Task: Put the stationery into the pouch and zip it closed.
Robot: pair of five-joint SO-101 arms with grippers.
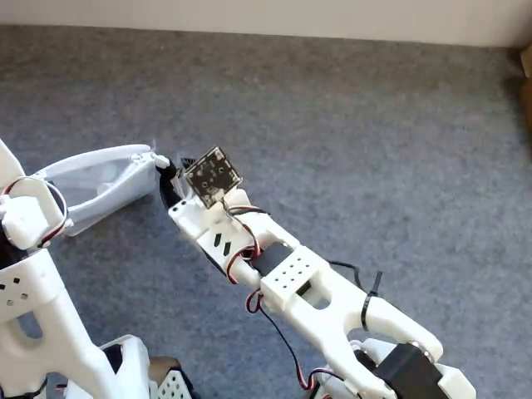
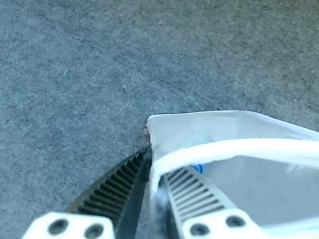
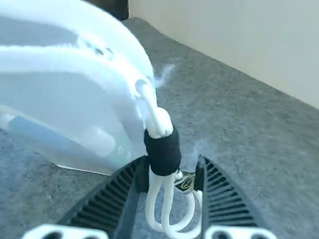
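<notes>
Pouch (image 1: 100, 187) sits on the grey carpet (image 1: 374, 125) at the left of the high view, a translucent white bag lying lengthwise between my two arms, mouth gaping a little. Overhead I get the layout but not the grips, so I go to the wrists. On the left wrist view, the left gripper (image 2: 154, 159) is clamped on the pouch's end: the white zip edge runs right between the ridged fingers (image 2: 117, 186), and something blue (image 2: 198, 168) shows through the wall. The right wrist view gives me the other end: the right gripper (image 3: 172, 162) is open around the zip pull (image 3: 162, 149), a white cord loop with a black sleeve, jaws apart, cord standing up between them to the slider. Back on the high view, the left arm (image 1: 33, 274) stands at the left edge, bent over the pouch's near end; the right arm (image 1: 291, 283) stretches in low from the lower right, wrist at the pouch's far tip.
</notes>
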